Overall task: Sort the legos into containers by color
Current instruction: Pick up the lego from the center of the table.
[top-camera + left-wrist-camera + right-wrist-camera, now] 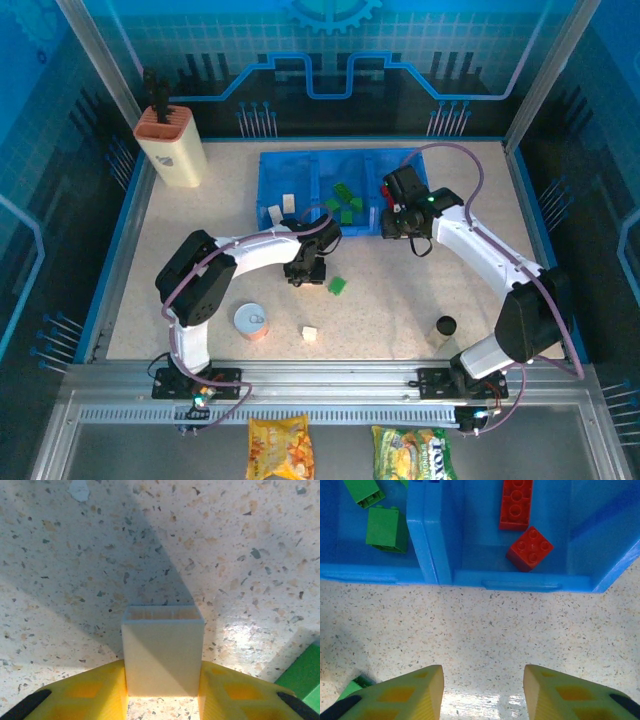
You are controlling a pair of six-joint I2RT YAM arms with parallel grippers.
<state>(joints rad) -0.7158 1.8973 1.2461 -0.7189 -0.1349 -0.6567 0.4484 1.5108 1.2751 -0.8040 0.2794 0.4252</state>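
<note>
Little here can be read. The two snack packets (281, 447) in front of the arm bases carry bold printing, but the letters are too small to make out. The cream holder (171, 150) with the orange top bears a small grey mark I cannot decipher. The left gripper (162, 687) is clamped on a cream brick (162, 650), its yellow fingers (95, 692) pressed flush against both sides. The brick's hollow end faces the speckled table (225, 540), and I cannot tell whether it rests on the table or is lifted. From above, the gripper's body hides that brick. A green brick (337, 286) lies just beside it on the table, cut off by the frame corner in the left wrist view. The right gripper (483, 685) stands with its fingers apart and nothing between them, over bare table just short of the near wall of the blue tray (520, 584). The right compartment holds two red bricks (530, 547), the longer one cut by the top edge. The middle compartment holds green bricks (385, 527), and in the overhead view pale ones (276, 212) sit in the left compartment. A green piece (353, 687) is half hidden behind the right gripper's left finger. A white brick (310, 334) lies loose between the silver can (252, 322) and the black cap (445, 325).
</note>
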